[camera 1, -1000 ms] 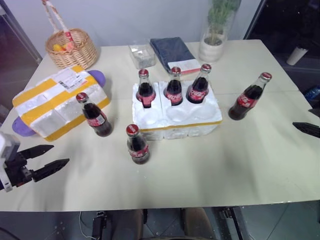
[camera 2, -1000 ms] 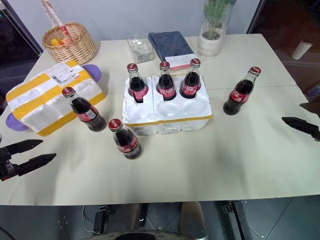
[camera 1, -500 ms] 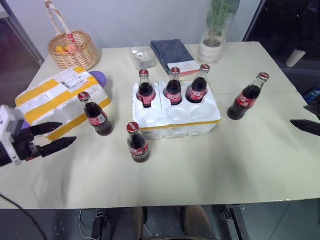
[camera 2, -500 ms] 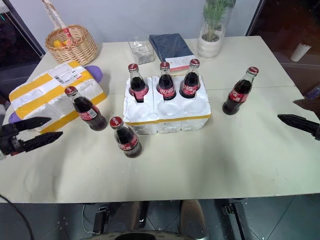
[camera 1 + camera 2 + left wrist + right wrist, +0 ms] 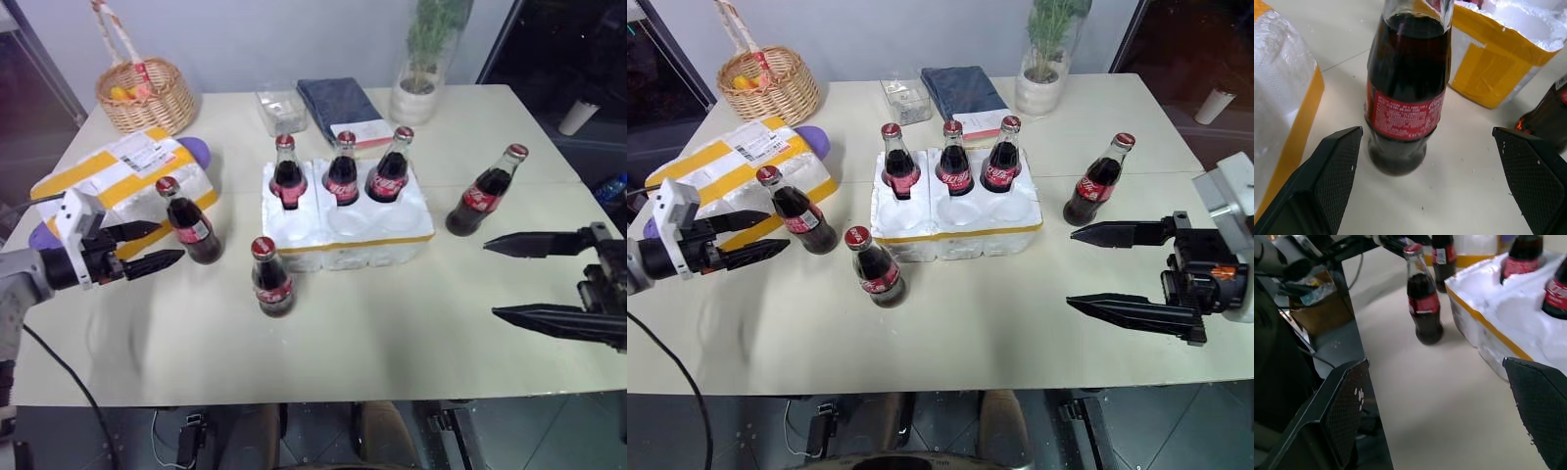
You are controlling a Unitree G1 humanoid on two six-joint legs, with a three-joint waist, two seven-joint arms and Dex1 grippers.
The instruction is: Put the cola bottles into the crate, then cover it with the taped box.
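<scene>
The crate (image 5: 392, 233), a low white foam tray with a yellow band, stands mid-table. Three cola bottles (image 5: 342, 172) stand in its back row and the front wells are bare. Three more stand loose: one at the left (image 5: 191, 227), one in front (image 5: 269, 281), one at the right (image 5: 485, 193). The taped box (image 5: 118, 181) lies at the far left. My left gripper (image 5: 171, 243) is open and points at the left bottle (image 5: 1405, 88), which stands just ahead between its fingers. My right gripper (image 5: 490, 278) is open, level over the table's right side and pointing left.
A wicker basket (image 5: 147, 93) stands at the back left. Along the back edge are a clear plastic container (image 5: 279, 108), a folded blue cloth (image 5: 338, 103) and a potted plant in a glass vase (image 5: 421, 78). A purple thing (image 5: 193, 151) lies beneath the taped box.
My left gripper has moved in and to the right, up to the left loose bottle. My right gripper has swung in from the right edge and now points left. Both stay open.
</scene>
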